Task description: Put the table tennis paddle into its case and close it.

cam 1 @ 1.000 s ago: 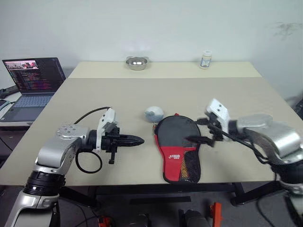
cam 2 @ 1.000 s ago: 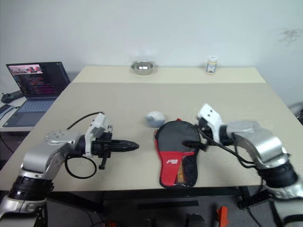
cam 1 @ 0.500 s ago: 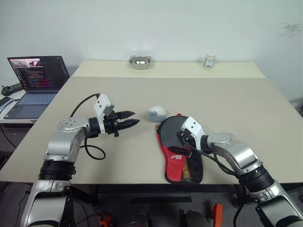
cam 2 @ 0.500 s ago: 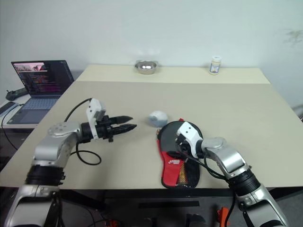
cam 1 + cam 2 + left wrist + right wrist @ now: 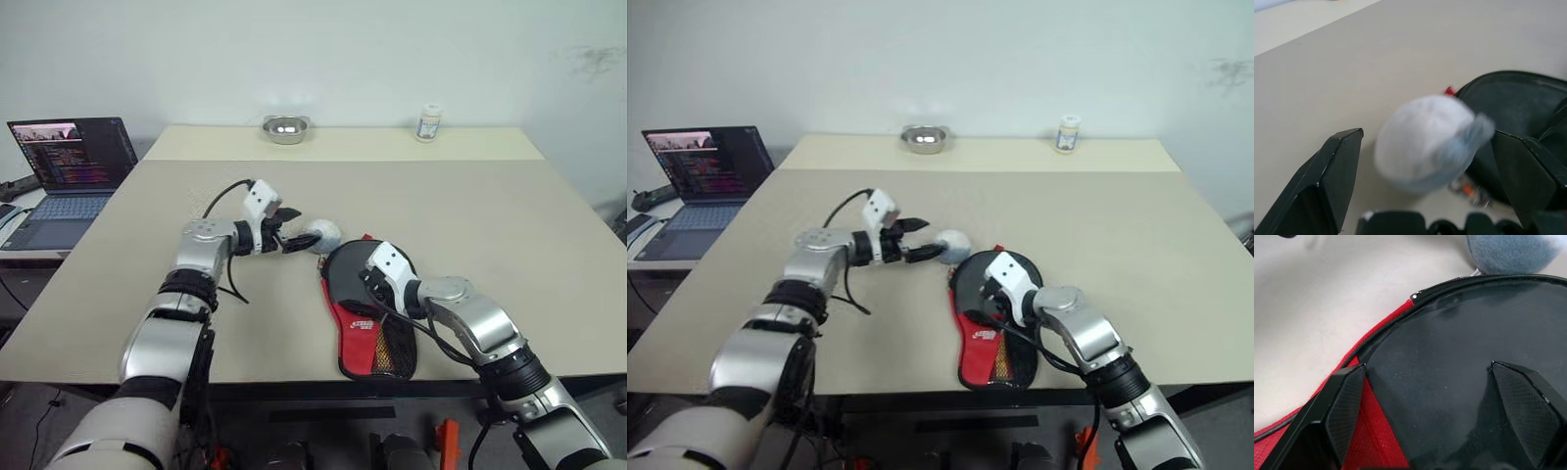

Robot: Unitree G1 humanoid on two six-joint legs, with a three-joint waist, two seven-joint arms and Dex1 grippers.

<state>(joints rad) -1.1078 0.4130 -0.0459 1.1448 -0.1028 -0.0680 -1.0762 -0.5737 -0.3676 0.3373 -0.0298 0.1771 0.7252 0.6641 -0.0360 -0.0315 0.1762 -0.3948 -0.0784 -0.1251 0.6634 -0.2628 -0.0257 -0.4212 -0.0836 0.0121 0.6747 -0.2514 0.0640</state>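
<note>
The case [image 5: 370, 318] lies flat near the near edge of the desk [image 5: 490, 215], right of centre, its black round part toward the far side and its red, mesh-pocketed part toward the near edge. A glossy black face is seen inside the zipper line in the right wrist view, judged to be the paddle [image 5: 1459, 357] already lying in the open case; the handle cannot be made out. The right gripper [image 5: 377, 287] is held low over that black part with its fingers spread wide, nothing clamped; contact cannot be told. The left gripper [image 5: 292, 238] is extended toward a small grey soft ball [image 5: 319, 234] just beyond the case's far-left edge, fingers apart on either side of it and nothing gripped.

The step in hand is judged to be clearing or steadying before closing. Next, the flap would need to be laid over the paddle and the zipper pull found and drawn round the edge.
</note>
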